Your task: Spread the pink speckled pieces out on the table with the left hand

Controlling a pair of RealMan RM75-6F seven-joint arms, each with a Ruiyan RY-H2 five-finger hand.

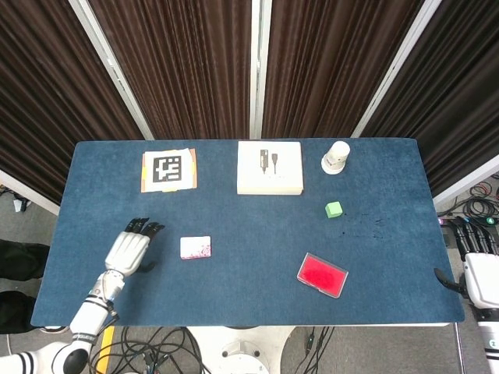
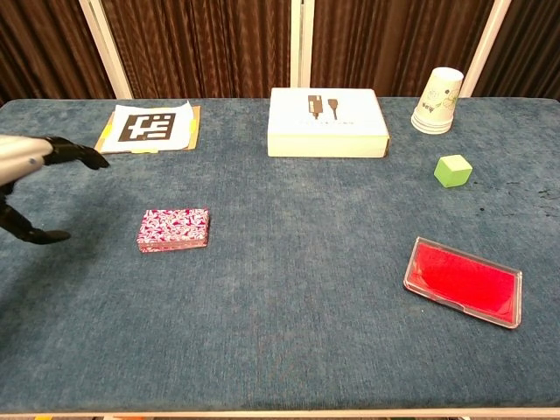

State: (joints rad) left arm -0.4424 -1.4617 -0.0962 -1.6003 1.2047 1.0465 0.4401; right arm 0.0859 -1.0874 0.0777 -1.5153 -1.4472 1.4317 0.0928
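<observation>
On the blue table (image 1: 249, 296), near its front-left part, the pink speckled stack (image 1: 196, 247) lies just right of our left hand (image 1: 130, 249), long axis left-right; fingers spread, holding nothing.

lab | dark curtains (image 1: 179, 62) | fiducial marker card (image 1: 168, 169) | floor cables (image 1: 148, 347)

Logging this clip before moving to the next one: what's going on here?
The left hand hovers open over the blue table, just left of a small stack of pink speckled pieces, not touching it. The stack is still together, so nothing has been spread. The right hand sits off the table's right edge, holding nothing.
</observation>
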